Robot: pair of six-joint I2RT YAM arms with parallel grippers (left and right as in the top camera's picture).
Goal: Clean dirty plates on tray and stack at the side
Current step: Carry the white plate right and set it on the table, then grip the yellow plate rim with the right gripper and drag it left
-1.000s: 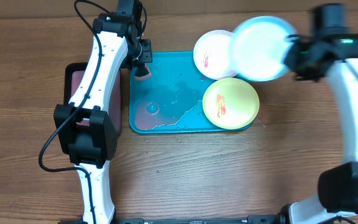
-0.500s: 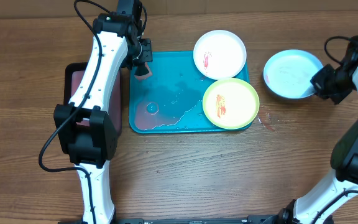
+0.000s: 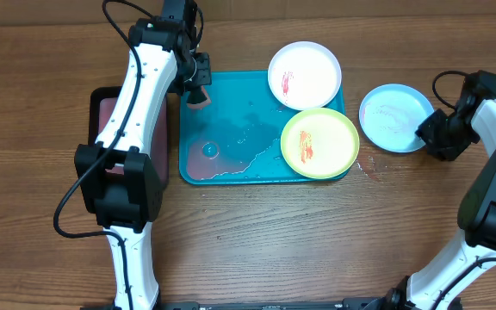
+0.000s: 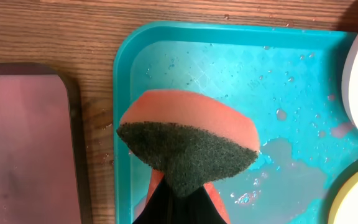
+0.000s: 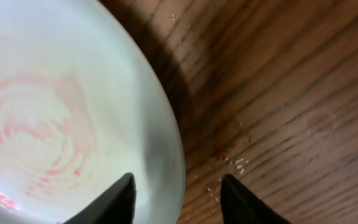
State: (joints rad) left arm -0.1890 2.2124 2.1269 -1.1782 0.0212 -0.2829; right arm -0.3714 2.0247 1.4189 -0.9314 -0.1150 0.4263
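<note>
Clamping a sponge (image 4: 188, 140), left hand (image 4: 179, 202); right hand (image 5: 182, 199) spread astride rim of blue plate (image 3: 393, 116)

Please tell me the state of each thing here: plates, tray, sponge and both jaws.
Blue plate: on the table, faint red rings.
White plate: red smear, overlapping the tray's corner.
Yellow-green plate: on the tray, red smear.
Tray: wet, puddles.
Sponge: pinched, over the tray.
Left jaws: shut on the sponge.
Right jaws: open around the blue plate's rim.
</note>
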